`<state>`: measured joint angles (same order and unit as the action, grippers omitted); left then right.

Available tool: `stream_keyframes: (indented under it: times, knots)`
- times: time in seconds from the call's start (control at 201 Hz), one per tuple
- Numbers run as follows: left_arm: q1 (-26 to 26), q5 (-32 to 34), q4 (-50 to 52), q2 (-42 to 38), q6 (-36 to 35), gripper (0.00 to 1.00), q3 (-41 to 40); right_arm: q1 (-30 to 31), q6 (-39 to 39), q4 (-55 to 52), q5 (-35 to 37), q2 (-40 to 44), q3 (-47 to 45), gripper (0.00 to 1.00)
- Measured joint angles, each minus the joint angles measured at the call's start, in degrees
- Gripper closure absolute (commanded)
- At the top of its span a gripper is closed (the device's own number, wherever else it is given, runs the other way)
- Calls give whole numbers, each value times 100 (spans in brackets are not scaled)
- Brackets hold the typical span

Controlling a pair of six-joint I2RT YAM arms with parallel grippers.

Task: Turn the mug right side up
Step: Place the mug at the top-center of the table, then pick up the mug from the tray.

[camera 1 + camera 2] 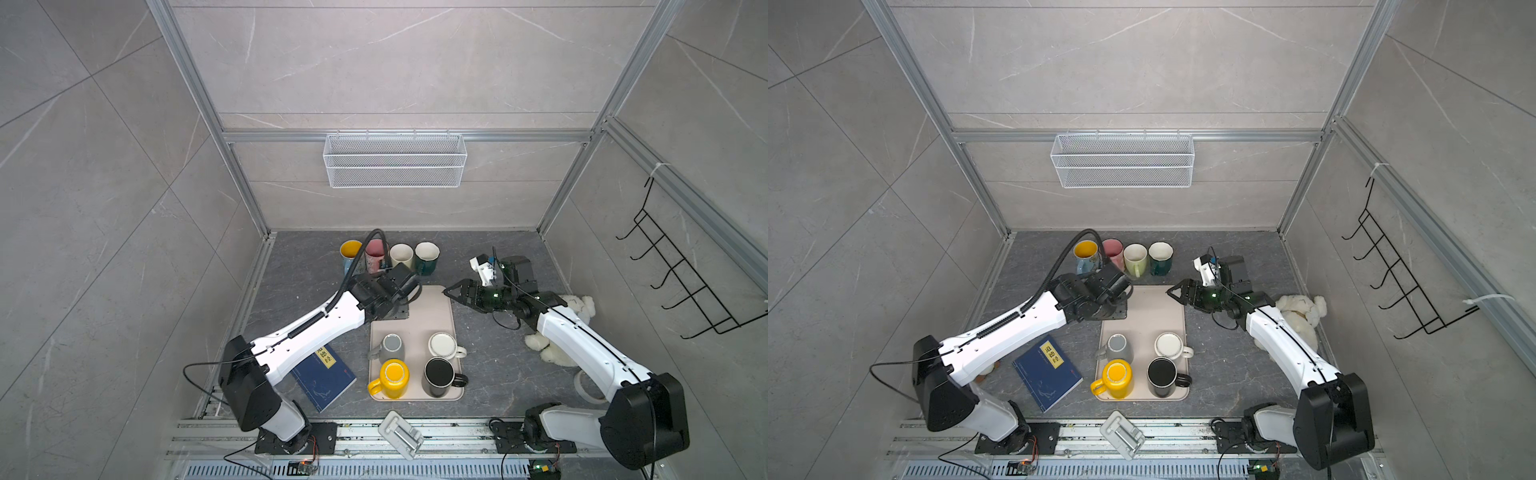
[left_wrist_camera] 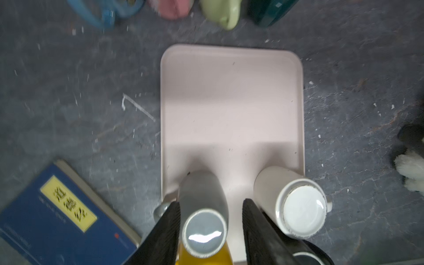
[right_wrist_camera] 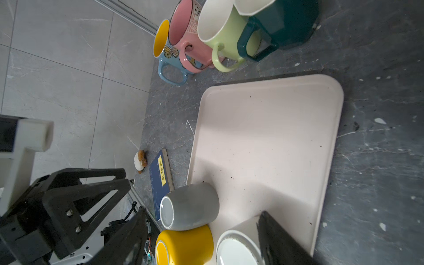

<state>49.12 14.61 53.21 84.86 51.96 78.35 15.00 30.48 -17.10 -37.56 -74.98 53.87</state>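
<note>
Counted eight mugs in there. Four sat on the pale pink rectangular plastic tray (image 1: 428,307), two by two at its near end. The grey ceramic mug (image 1: 390,347) and the cream-white ceramic mug (image 1: 442,345) were side by side, with the yellow ceramic mug (image 1: 392,376) and the black ceramic mug (image 1: 439,376) closer to the arm bases. Grey and cream-white were clearly bottom-up, foot rings showing in the left wrist view. Yellow looked bottom-up too, but I couldn't really tell with the black one.

The other four stood mouth-up in a row on the dark stone-look tabletop (image 1: 490,365), just past the tray's far end. These were a blue mug with a yellow inside (image 1: 350,250), a pink mug (image 1: 1113,249), a light green mug (image 1: 401,254) and a dark teal mug (image 1: 427,251).

The left gripper (image 2: 211,203) hung over the tray's far-left corner with its jaws spread, gripping nothing and well apart from the grey mug. The right gripper (image 1: 449,291) hovered by the tray's far-right edge, also spread wide and holding nothing.

There was one each of these: a white wire-mesh basket (image 1: 395,166) on the back wall, a black wire hook rack (image 1: 681,270) on the right wall, a blue book with a yellow label (image 1: 324,376) lying left of the tray, and a white plush toy (image 1: 577,305) partly under the right arm.
</note>
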Motion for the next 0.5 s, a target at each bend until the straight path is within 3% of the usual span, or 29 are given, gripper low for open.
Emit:
stream_keyframes:
  times: [0.144, 0.294, 0.498]
  knots:
    - [-586, -573, -90, -964, 1261, 56, -1143, 22, 0, 31, 2, -129, 2, 23]
    - [-662, -892, -343, -1788, 2549, 58, -2046, 42, 0, 61, 4, -177, 2, 23]
    - [-651, -1276, -844, -1755, 4133, 62, -2667, 52, 0, 120, 7, -227, 2, 23]
